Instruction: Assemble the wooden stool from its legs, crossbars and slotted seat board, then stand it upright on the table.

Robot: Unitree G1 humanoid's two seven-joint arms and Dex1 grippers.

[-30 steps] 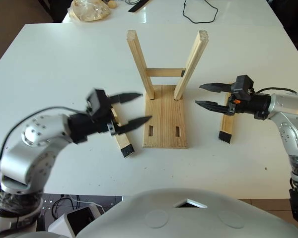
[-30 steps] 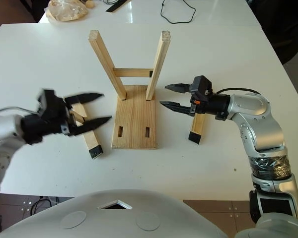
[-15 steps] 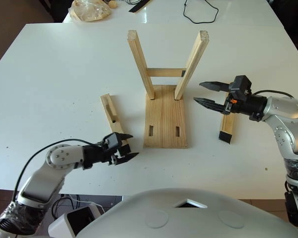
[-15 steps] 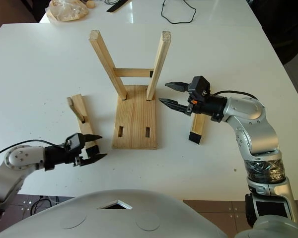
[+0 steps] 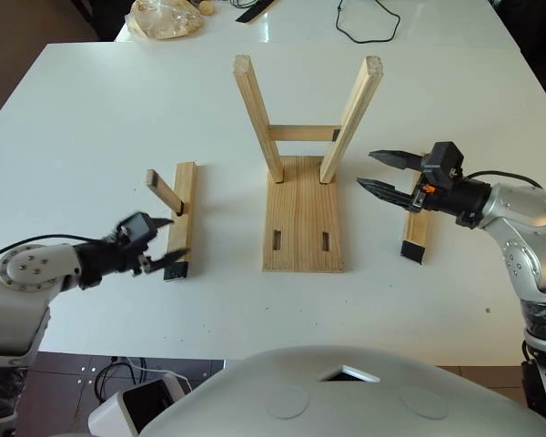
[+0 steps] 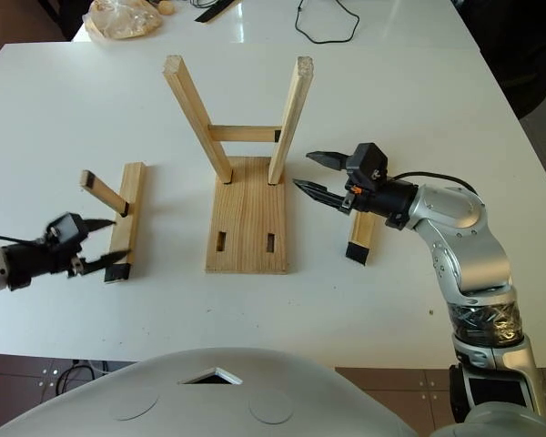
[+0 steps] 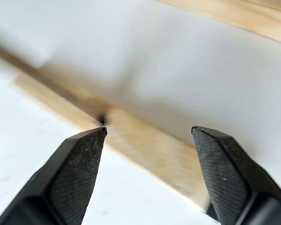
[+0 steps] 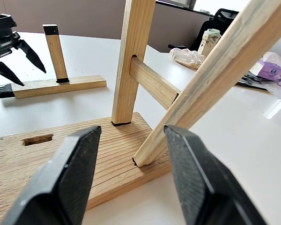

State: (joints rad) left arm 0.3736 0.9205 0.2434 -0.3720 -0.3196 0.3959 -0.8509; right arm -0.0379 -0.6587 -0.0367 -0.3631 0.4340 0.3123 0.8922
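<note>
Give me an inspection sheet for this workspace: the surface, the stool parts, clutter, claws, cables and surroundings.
Surface: white table, a few small specks.
Job's things: seat board lies flat; two legs stand in its far slots, joined by a crossbar; the near slots are empty. The left loose leg lies flat with a short crossbar sticking up from it; the right loose leg lies flat.
Clutter: crumpled bag on the second table.
Claws: left claw open, at the left loose leg's near end; right claw open, beside the right standing leg.
Cables: black cable on the second table.
Surroundings: the second table stands behind the first.
</note>
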